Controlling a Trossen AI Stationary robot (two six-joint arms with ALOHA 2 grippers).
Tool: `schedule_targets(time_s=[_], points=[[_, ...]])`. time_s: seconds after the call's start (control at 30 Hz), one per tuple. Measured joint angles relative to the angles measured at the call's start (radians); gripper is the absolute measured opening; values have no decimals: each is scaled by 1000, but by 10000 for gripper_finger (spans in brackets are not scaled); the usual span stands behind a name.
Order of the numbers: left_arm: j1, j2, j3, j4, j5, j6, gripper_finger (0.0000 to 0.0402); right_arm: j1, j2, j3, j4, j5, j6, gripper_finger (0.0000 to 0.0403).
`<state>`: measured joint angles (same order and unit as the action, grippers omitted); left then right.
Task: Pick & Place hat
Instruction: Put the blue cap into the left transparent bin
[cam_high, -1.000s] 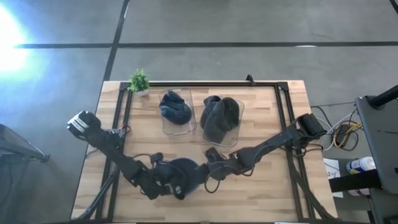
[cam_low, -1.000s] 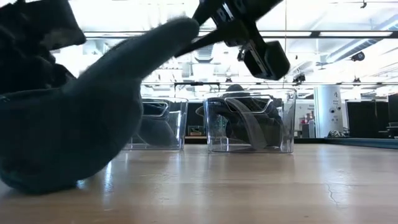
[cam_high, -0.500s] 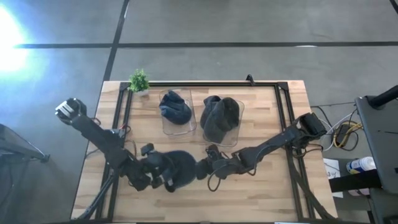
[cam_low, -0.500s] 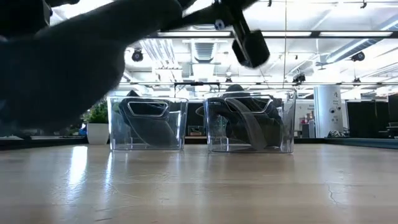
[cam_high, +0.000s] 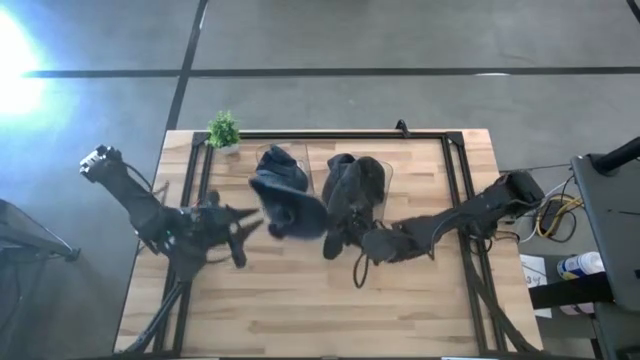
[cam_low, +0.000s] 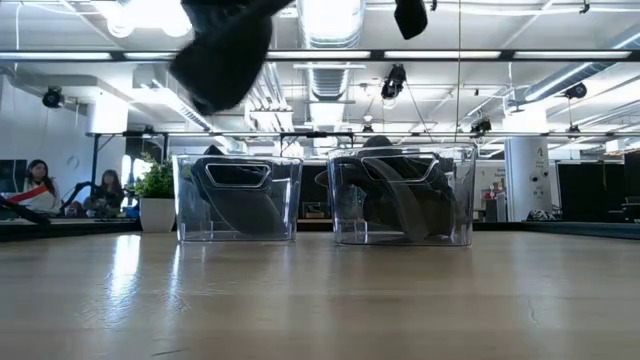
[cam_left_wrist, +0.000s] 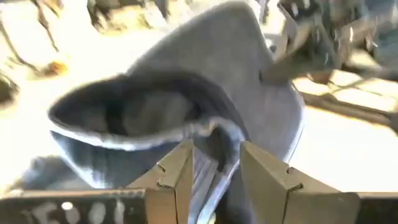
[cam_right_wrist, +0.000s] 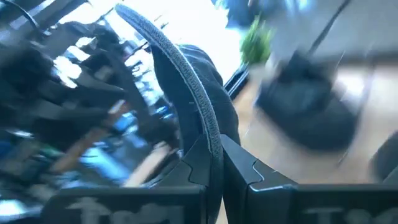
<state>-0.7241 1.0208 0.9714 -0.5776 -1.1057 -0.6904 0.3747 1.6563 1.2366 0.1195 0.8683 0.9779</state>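
A dark hat hangs in the air between two robot arms above a wooden table, carried over the near edge of the left of two clear bins; the low view shows it lifted well clear of the tabletop, its crown sagging down towards the left bin. The left gripper has its fingers beside the hat, no cloth between them; the jaws stand partly apart and empty; the right gripper has its jaws closed tight on the thin edge of the brim, the fabric rising from between the fingers. Both bins already hold dark hats; the right bin looks the fuller, though the blur makes the count hard to judge. A small potted plant stands at the far left corner of the table.

The hat reads as light and soft; it droops and folds wherever it is not held, so it will not keep its shape or slide like a rigid thing. The sensible hold is the rim or brim edge, where the cloth is doubled and firm enough to pinch; two holds apart on the rim keep the mouth spread and stop the crown from snagging on the bin's wall as it goes in.
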Motion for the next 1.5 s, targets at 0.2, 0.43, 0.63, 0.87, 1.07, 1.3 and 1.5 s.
schedule_targets(time_s=[0.2,0.43,0.63,0.87,1.07,1.3,1.5], points=[[24,-43,69,-2,-39,131,126,-102,-20,43,-4,29,-520,12],[24,-39,61,-9,-4,82,126,-236,43,115,-90,29,-912,12],[23,-15,35,-89,3,-26,126,-273,195,196,-110,3,-1112,12],[25,27,28,-349,22,-335,126,-279,427,328,-116,-1,-1344,13],[25,35,-4,-358,63,-398,126,-278,563,439,-192,3,-1372,13],[25,34,-13,-377,67,-411,126,-314,568,555,-534,-187,-1044,36],[28,30,-45,-437,74,-478,126,-367,558,589,-647,-499,-941,99]])
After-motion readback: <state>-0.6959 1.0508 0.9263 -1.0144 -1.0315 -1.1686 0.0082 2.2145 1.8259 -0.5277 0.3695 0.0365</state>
